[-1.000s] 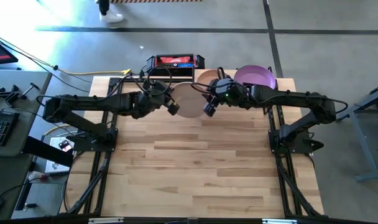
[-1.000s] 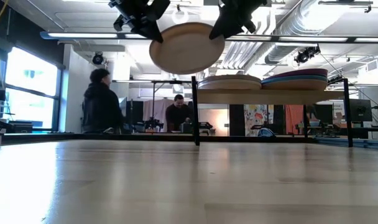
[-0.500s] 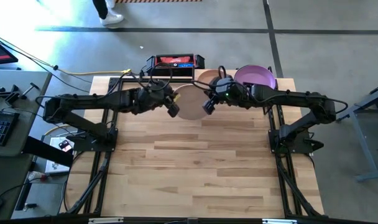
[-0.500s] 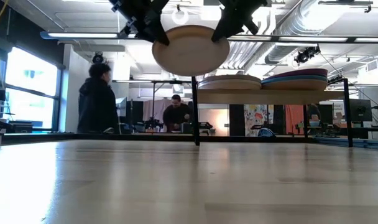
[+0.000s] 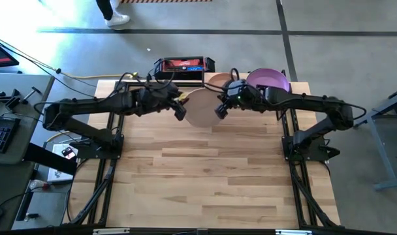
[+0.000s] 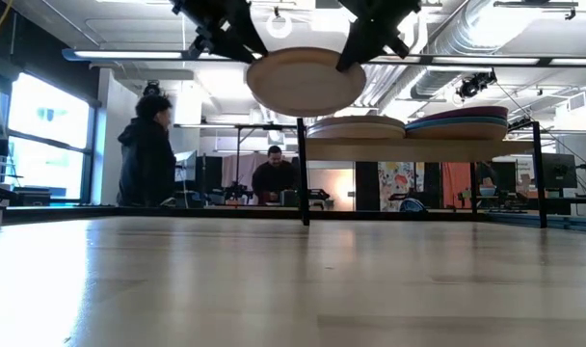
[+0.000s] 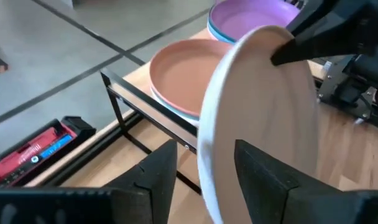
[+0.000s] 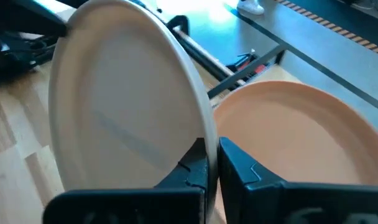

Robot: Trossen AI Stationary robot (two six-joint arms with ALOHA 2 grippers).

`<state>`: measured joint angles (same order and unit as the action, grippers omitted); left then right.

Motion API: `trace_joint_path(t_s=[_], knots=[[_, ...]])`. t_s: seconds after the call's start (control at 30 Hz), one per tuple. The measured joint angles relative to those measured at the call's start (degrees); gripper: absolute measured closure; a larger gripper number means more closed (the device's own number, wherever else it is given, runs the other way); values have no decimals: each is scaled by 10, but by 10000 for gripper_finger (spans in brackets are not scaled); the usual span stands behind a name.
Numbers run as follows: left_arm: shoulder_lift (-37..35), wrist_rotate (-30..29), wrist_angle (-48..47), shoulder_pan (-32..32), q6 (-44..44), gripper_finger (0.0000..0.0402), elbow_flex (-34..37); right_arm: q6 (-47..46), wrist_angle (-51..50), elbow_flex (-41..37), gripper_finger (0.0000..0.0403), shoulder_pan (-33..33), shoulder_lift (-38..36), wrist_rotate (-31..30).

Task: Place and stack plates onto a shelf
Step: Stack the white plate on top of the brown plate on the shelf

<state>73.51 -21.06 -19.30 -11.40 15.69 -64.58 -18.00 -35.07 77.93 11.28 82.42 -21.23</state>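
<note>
Only the right gripper holds the plate: the off-white plate (image 5: 200,107) hangs in the air between both arms, near level, just off the shelf's (image 6: 418,149) front-left edge. The left gripper (image 5: 179,109) is letting go of its rim at nine o'clock, fingers (image 7: 263,177) opening either side of the edge. The right gripper (image 5: 220,109) clamps the rim at three o'clock, fingers (image 8: 198,163) nearly together on it. On the shelf, the peach plate (image 7: 189,71) tops the left stack, just beyond the held plate's twelve o'clock edge; the purple plate (image 5: 269,81) tops the right stack. Below the held plate the wooden table (image 5: 211,176) lies open toward six o'clock. Two people (image 6: 148,154) stand in the room behind.
</note>
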Motion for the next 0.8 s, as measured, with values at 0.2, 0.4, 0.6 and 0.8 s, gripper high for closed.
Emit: trace_joint_path(t_s=[0.2, 0.4, 0.6, 0.8], knots=[[-37, -22, -1, -3, -14, 252, 0, -2, -5, 0, 402, 30, -25, -3], [-61, -23, -1, -2, -14, 250, 0, -26, -7, 0, 403, 105, -55, 20], [-63, -20, -14, -2, -14, 252, 0, -114, -26, 0, 403, 215, -60, 173], [-63, -20, -54, -2, -13, 252, 0, -181, -98, 0, 403, 289, -56, 268]])
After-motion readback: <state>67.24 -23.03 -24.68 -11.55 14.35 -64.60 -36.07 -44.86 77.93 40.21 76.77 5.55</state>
